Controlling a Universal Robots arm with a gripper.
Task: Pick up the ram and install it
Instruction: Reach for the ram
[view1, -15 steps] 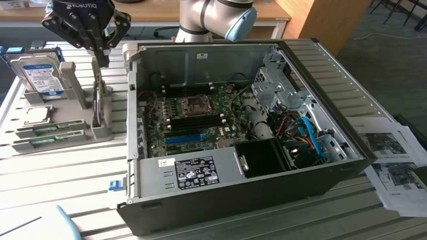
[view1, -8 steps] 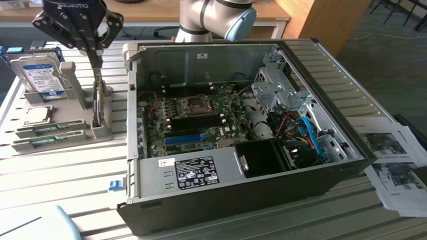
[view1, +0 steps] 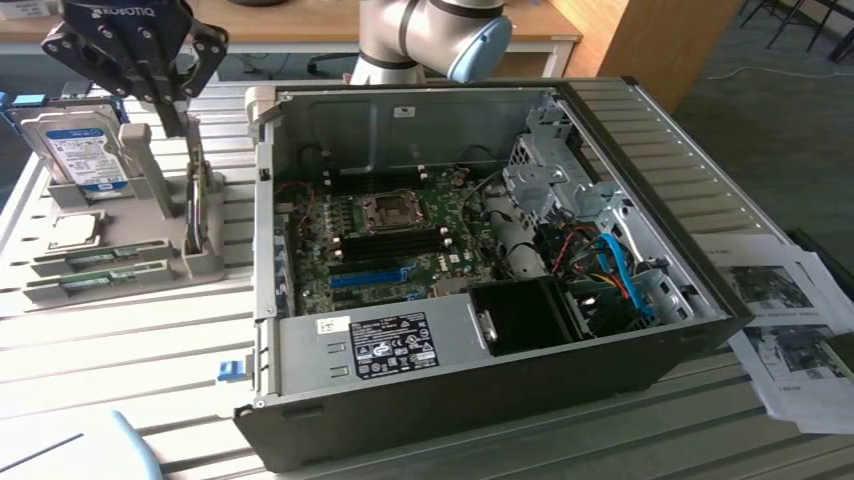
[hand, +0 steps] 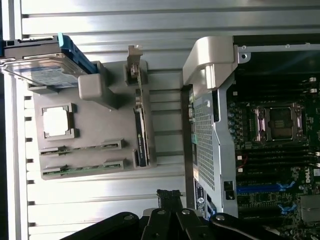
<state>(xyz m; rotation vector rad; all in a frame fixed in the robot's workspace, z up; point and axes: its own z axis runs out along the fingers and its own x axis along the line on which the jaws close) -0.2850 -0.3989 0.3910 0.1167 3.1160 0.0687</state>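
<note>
An open computer case (view1: 400, 400) is shown lying on a slatted table (view1: 134, 370). A grey holder (view1: 140, 235) is set just beside it, on the exterior view's left. The gripper (view1: 174, 122) is held above the holder, fingers pressed together on nothing. The ram (hand: 140, 135) is stood on edge in the holder's two front slots in the exterior view, its long axis pointing towards the case wall.

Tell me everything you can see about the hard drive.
The hard drive is a flat silver metal box with a blue-and-white label on its broad face. It stands on edge, leaning back, in a slot of the grey holder, at the exterior view's left of the open computer case. Only the holder touches it; the hand hangs apart above.
</note>
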